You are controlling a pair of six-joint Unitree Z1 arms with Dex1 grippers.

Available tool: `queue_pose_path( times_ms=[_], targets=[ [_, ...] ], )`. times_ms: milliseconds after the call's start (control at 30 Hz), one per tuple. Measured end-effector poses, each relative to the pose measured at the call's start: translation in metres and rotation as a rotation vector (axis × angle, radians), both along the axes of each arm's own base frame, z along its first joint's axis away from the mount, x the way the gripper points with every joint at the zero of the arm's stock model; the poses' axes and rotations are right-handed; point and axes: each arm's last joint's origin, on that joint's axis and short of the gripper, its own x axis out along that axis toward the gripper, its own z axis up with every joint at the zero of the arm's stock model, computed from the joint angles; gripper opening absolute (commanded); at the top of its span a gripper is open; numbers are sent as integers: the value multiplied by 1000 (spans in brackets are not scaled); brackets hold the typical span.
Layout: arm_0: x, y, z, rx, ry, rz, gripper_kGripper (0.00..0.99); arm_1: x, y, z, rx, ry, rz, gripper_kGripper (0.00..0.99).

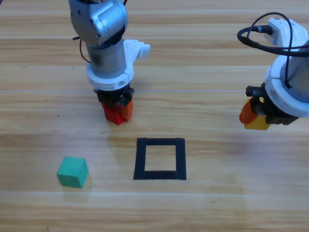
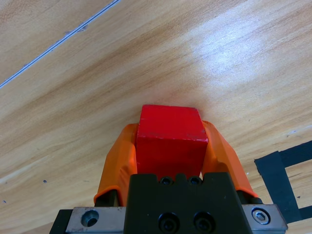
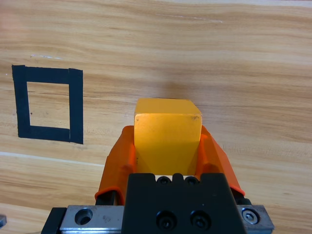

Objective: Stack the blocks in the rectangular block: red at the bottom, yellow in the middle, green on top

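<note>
My left gripper (image 1: 117, 111) is shut on the red cube (image 2: 170, 141), held just above the wood behind and left of the black tape square (image 1: 160, 158). The same red cube (image 1: 115, 115) shows between the orange jaws in the high view. At the right, my right gripper (image 1: 255, 116) is shut on the yellow cube (image 3: 166, 141), which hangs above the table; the yellow cube (image 1: 257, 123) peeks out below the jaws. The tape square (image 3: 47, 104) holds only bare wood. The teal-green cube (image 1: 73, 171) rests on the table at the front left, away from both grippers.
A corner of the tape square (image 2: 282, 178) shows at the right edge of the left wrist view. Bare wooden table (image 1: 217, 203) stretches around the square and along the front edge.
</note>
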Motion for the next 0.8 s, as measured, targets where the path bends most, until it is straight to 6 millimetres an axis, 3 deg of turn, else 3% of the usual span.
queue_pose_path(
  times_ms=[33, 233, 400, 633, 800],
  targets=[
    [0, 0, 0, -1, -1, 0, 97, 0, 0, 0, 0, 0, 0, 0],
    [-2, 2, 1, 0, -2, 43, 63, -1, -1, -1, -6, 9, 8, 0],
    [-14, 4, 13, 2, -18, 234, 61, -3, -1, -1, -6, 30, 39, 0],
    [-65, -35, 61, -99, -74, 426, 63, -4, -1, -2, -8, 46, 49, 0],
    [-111, -72, 70, -133, -77, 454, 63, -5, -2, -3, -13, 49, 54, 0]
  ],
)
